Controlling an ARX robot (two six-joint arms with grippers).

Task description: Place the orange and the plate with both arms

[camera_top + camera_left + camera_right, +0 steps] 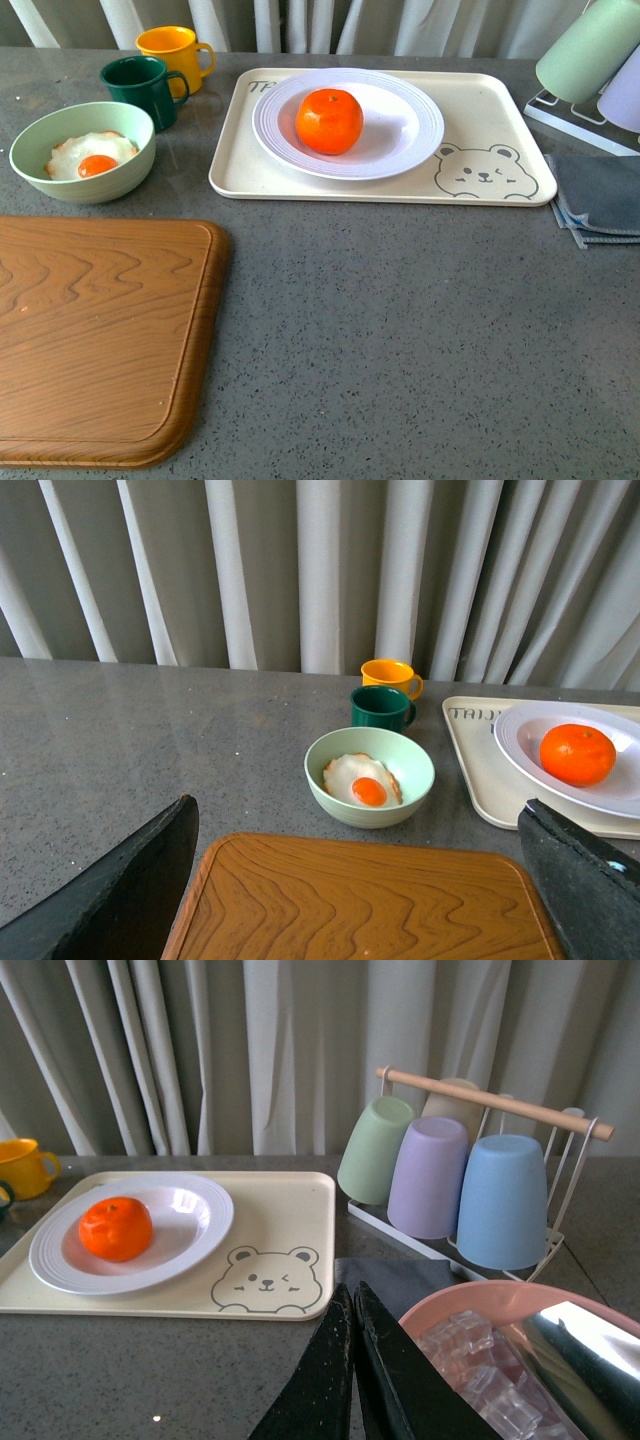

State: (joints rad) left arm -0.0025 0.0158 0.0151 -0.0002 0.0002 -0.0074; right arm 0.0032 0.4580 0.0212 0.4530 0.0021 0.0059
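The orange (329,121) rests in the middle of the white ridged plate (413,137), which stands on the cream bear tray (480,120) at the back of the counter. Both show in the left wrist view, orange (577,754) on plate (520,742), and in the right wrist view, orange (116,1228) on plate (190,1220). Neither arm appears in the front view. My left gripper (360,880) is open, its black fingers (140,880) wide apart above the wooden board, well short of the plate. My right gripper (352,1305) is shut, empty, near the tray's bear corner.
A wooden cutting board (95,335) fills the front left. A pale green bowl (85,150) with a fried egg, a green mug (142,88) and a yellow mug (175,52) stand at the back left. A grey cloth (600,195), a cup rack (470,1175) and a pink bowl of ice (480,1355) are at the right.
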